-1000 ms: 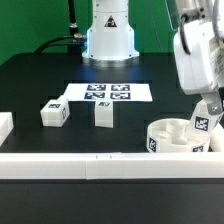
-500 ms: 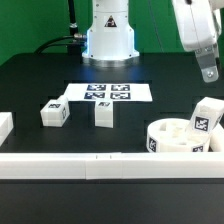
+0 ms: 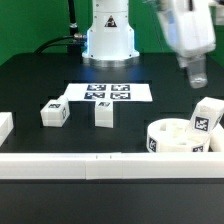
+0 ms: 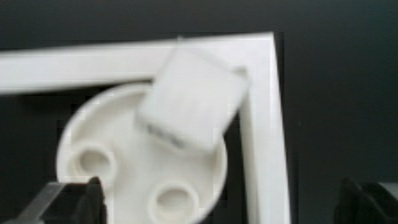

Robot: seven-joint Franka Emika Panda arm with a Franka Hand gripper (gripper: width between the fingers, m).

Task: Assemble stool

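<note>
The round white seat lies at the exterior view's lower right, tucked in the corner of the rails. One tagged white leg sits tilted on its right side. Two more legs rest loose on the black table left of centre. My gripper hangs open above and behind the seat, holding nothing. In the wrist view the seat with its holes and the leg lie far below the open gripper; the dark fingertips show at the edges.
The marker board lies flat mid-table before the robot base. A long white rail runs along the front edge, and a short white block sits at the left. The rail corner frames the seat.
The gripper has let go of the leg on the seat, risen, and drifted toward the exterior view's left. The leg stays tilted on the seat.
</note>
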